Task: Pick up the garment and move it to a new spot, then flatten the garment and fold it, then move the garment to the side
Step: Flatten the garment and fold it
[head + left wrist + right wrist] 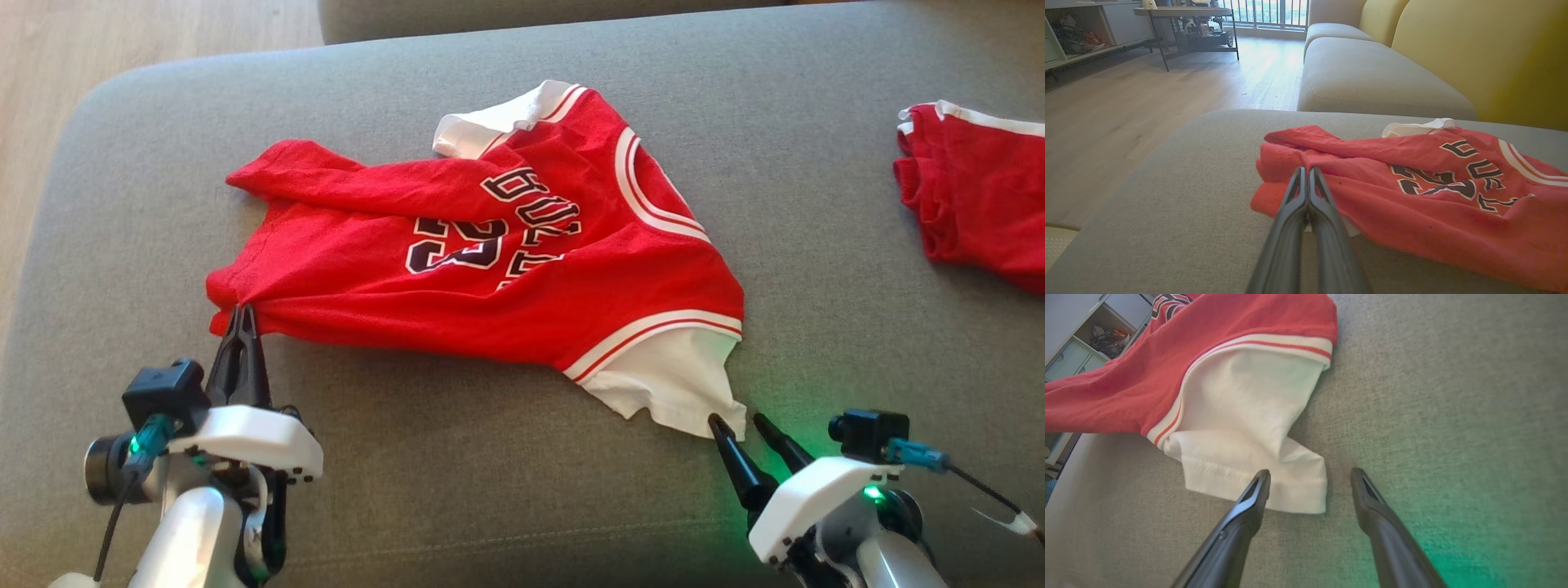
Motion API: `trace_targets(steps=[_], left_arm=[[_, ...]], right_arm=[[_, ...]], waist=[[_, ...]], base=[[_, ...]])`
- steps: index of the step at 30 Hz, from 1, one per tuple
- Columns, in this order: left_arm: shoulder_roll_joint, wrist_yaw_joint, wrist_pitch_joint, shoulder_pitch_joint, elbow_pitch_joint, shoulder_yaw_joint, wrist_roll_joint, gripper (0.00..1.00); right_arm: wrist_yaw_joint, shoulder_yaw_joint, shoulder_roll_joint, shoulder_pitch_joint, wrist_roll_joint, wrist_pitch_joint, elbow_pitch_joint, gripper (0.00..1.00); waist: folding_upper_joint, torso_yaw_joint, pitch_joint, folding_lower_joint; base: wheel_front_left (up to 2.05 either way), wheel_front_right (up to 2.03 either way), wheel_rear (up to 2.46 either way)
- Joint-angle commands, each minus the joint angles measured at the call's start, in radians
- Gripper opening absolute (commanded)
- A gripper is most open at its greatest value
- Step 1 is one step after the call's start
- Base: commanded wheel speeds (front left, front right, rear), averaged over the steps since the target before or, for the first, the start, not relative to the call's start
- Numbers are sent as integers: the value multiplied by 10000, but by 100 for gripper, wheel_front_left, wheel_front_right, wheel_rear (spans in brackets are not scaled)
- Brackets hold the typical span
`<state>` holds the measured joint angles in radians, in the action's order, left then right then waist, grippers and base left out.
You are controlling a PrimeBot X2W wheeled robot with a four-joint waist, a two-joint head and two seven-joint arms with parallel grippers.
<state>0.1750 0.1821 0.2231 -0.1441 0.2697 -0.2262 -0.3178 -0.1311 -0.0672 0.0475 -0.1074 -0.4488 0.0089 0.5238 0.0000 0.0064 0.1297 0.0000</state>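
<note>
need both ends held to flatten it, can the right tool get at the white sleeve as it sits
Probably yes: the right tool stands open right at the white sleeve, its jaws either side of the hem corner, and nothing lies between them.

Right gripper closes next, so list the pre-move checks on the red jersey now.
1. Left gripper shut on the red mesh jersey's corner: ok.
2. Right gripper open: ok.
3. White sleeve corner lined up between the right fingers: ok.
4. Right fingers low enough to pinch fabric: cannot tell.
5. Jersey flat on the grey fabric sofa cushion: not ok, rumpled.
6. Second red garment apart from it: ok.
</note>
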Motion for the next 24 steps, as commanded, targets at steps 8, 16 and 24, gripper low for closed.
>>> trace_targets(steps=[8,16,24], left_arm=[[270,70,103,-263,-457,184,68,0],[382,19,25,-282,-533,184,-34,0],[852,-423,-403,-648,-1321,199,-243,0]], right_arm=[[4,-541,28,-644,-1,1,504,82],[4,-839,28,-836,-149,-148,323,0],[4,-171,28,-1363,252,-197,-1679,0]], waist=[[0,137,30,0],[0,117,-39,0],[0,18,-631,0]], base=[[0,0,0],[0,0,0],[0,0,0]])
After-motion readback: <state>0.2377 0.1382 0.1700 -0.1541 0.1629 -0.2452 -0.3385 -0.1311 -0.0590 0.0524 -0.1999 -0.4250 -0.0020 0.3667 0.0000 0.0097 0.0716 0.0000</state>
